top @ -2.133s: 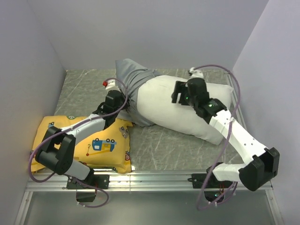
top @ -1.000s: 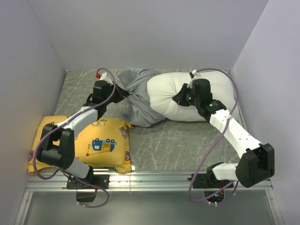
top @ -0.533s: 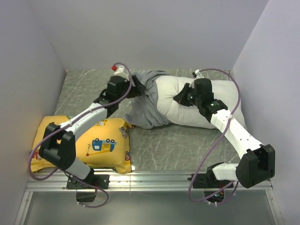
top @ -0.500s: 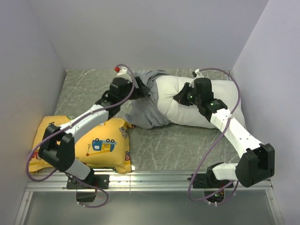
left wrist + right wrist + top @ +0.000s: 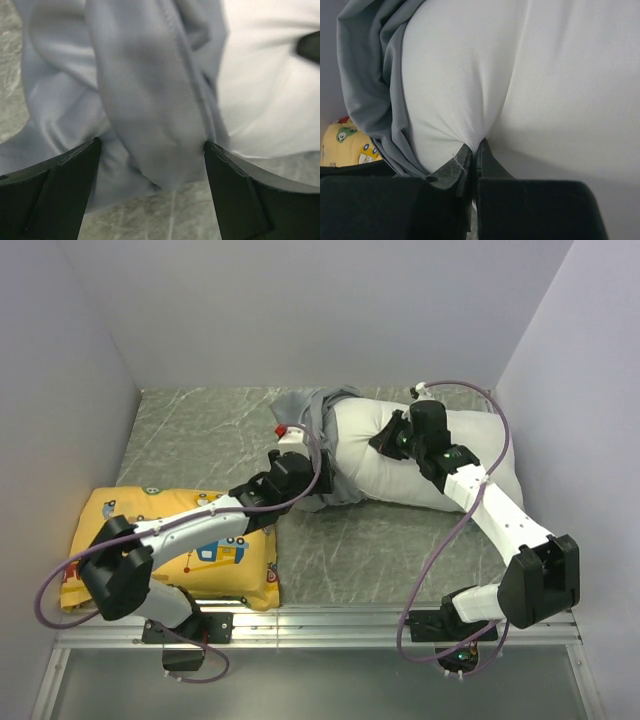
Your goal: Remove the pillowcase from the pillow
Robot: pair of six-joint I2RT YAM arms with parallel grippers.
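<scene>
Hovering wide open over the bunched pillowcase (image 5: 318,420), holding nothing, the left gripper (image 5: 150,146) has released and swung nearer since 1 second ago, probably to regrip; beyond, the right gripper (image 5: 472,151) stays pinched shut on the pillow (image 5: 385,475), anchoring it while 1 end remains sleeved.

The left arm is stretched low toward the far middle with the left gripper (image 5: 150,145) spread wide, while the right gripper (image 5: 472,150) is angled leftward, jaws pinched onto the pillow (image 5: 545,75).
</scene>
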